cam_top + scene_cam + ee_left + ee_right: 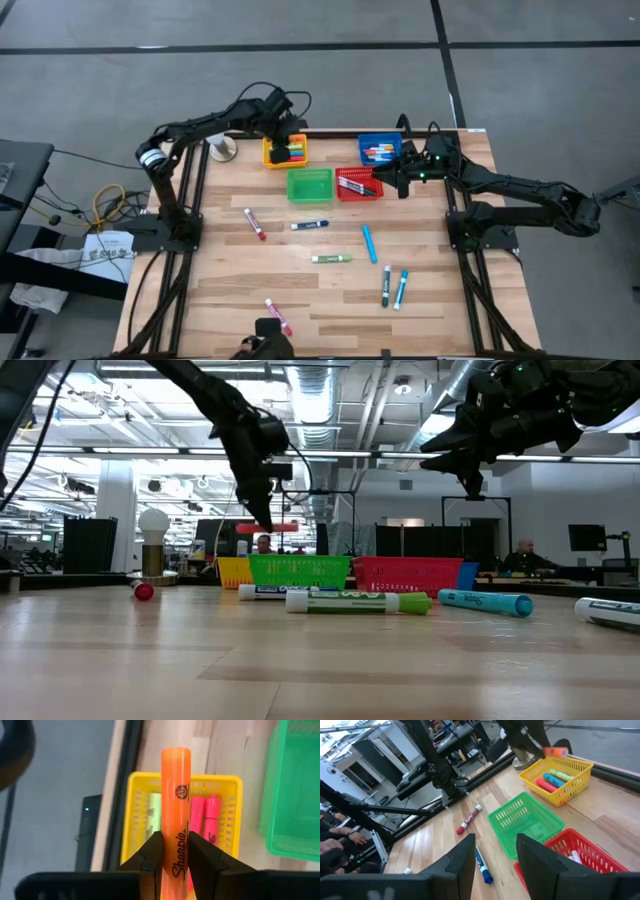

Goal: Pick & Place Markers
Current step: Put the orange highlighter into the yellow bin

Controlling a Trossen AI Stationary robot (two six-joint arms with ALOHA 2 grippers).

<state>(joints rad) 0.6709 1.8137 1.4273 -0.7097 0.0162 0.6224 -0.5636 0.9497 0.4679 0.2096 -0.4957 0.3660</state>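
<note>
My left gripper [287,150] hangs over the yellow basket [270,158] at the table's far edge, shut on an orange marker [175,790]. Pink and yellow-green markers [205,817] lie in that basket. My right gripper [495,857] stands open and holds nothing, above the red basket [358,186]. Several markers lie flat on the wood: a red one [254,223], a blue one [310,225], a green one [331,259], a light blue one [369,243], and a pink one [278,316] near the front. My left gripper pinches the orange marker's barrel [176,846] between its two fingers [151,854], at the printed lettering. The fingers slant steeply down from above and lie across the marker. Its free end sticks out past them above the yellow basket. The marker is lifted clear.
A green basket [310,186] stands next to the red one, and a blue basket [378,150] with markers sits at the far right. A white bulb-shaped object [222,150] stands left of the yellow basket. Bare wood lies between the scattered markers.
</note>
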